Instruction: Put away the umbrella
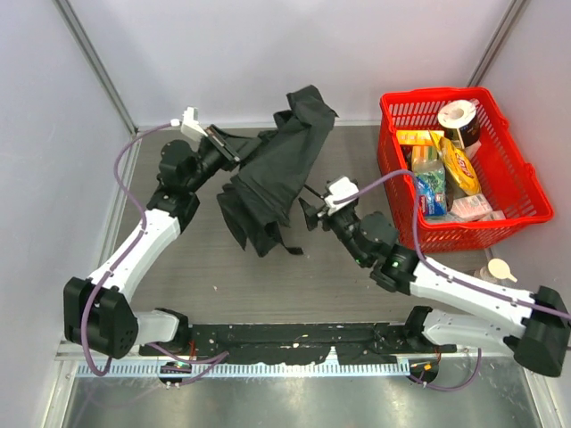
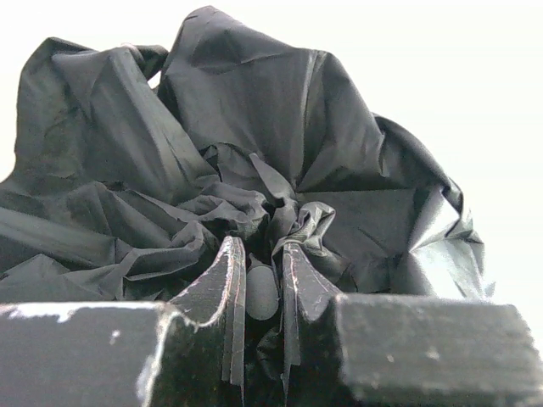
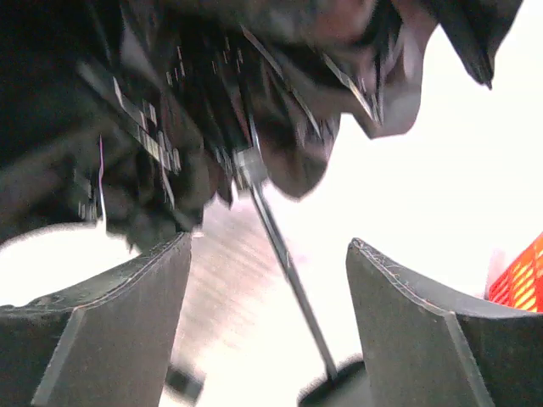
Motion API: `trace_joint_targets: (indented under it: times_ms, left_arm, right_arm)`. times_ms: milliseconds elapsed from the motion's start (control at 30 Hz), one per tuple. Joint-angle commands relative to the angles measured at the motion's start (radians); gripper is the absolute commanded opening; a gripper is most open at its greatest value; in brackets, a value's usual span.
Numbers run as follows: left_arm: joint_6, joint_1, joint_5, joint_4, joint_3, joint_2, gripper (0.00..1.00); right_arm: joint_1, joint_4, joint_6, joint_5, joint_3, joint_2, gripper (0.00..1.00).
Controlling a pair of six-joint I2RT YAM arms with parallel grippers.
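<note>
The black umbrella [image 1: 277,169] is held up half collapsed over the middle of the table, its crumpled canopy running from the back wall toward the front. My left gripper [image 1: 239,156] is at the canopy's left side. In the left wrist view it [image 2: 263,250] is shut on a small rounded tip [image 2: 261,292] of the umbrella, with fabric [image 2: 254,127] bunched just beyond. My right gripper [image 1: 308,209] stands open at the canopy's right side. In the right wrist view the thin shaft [image 3: 293,280] runs between its fingers [image 3: 270,240] without touching them, down to the dark handle [image 3: 339,390].
A red plastic basket [image 1: 428,92] stands at the back right, holding a tape roll [image 1: 458,116] and several packets. A small cream bottle [image 1: 495,269] sits on the table just in front of it. Pale walls close in the left side and the back.
</note>
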State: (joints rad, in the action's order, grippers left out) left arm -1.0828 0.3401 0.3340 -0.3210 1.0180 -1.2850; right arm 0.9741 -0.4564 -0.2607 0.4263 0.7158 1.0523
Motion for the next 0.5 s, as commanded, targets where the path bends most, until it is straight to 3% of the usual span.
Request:
trace_joint_targets:
  times_ms: [0, 133, 167, 233, 400, 467]
  left_arm:
    - [0.041, -0.062, 0.121, -0.068, 0.103, 0.029, 0.00]
    - [0.038, -0.070, 0.296, -0.098, 0.143, 0.006, 0.00]
    - [0.046, -0.070, 0.331, -0.099, 0.143, 0.006, 0.00]
    - [0.093, -0.070, 0.367, -0.043, 0.148, 0.021, 0.00]
    - [0.225, -0.070, 0.395, 0.091, 0.165, 0.072, 0.00]
    - [0.236, -0.070, 0.405, 0.091, 0.166, 0.084, 0.00]
  right_arm:
    - [-0.011, 0.264, 0.207, -0.018, -0.070, -0.148, 0.80]
    - [-0.144, 0.295, 0.282, -0.317, -0.073, -0.193, 0.83]
    - [-0.175, 0.294, 0.302, -0.459, -0.064, -0.186, 0.83]
    - [-0.244, 0.306, 0.311, -0.500, -0.001, -0.144, 0.83]
    - [-0.275, 0.380, 0.291, -0.531, 0.108, -0.112, 0.83]
    - [-0.302, 0.390, 0.320, -0.656, 0.135, -0.060, 0.82]
